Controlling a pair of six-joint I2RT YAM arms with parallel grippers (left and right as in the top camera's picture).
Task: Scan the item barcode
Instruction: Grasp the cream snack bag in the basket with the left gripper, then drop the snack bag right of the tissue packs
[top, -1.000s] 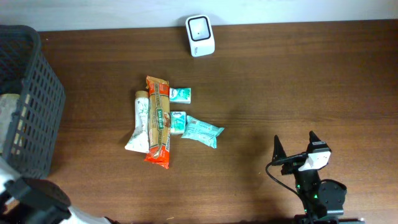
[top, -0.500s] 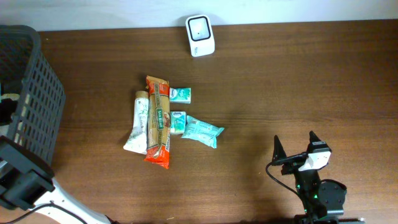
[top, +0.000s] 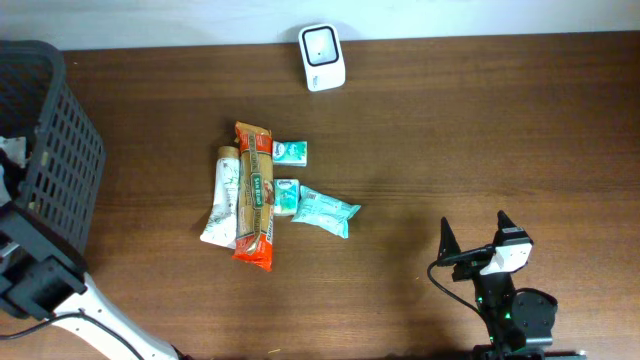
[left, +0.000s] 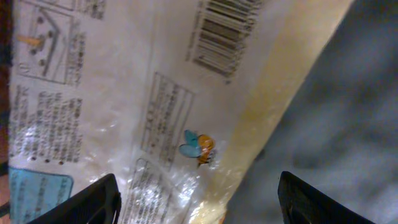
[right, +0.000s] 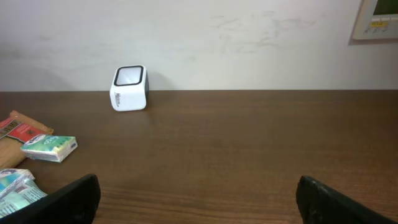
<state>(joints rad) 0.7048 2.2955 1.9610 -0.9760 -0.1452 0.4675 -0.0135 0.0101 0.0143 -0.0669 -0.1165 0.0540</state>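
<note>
Look in the dark basket (top: 60, 150), right beneath the left tool (left: 196, 199) with its tips spread wide on nothing, for the white film packet (left: 112, 112). Expect light, soft, crinkly, slippery stuff, and pinch a flat edge clear of the barcode (left: 227, 31) just ahead of the tips. Take print and barcode from the left wrist view alone; take basket, scanner (top: 322, 57) well away from that tool, and right tool (top: 474, 230), likewise wide, from the overhead.

We see only part of the white packet (left: 124, 93), cut off at the top, left and bottom of the left wrist view with its fine print too blurred to read, and the basket (top: 70, 170) runs off the overhead's left edge, its contents mostly hidden.
</note>
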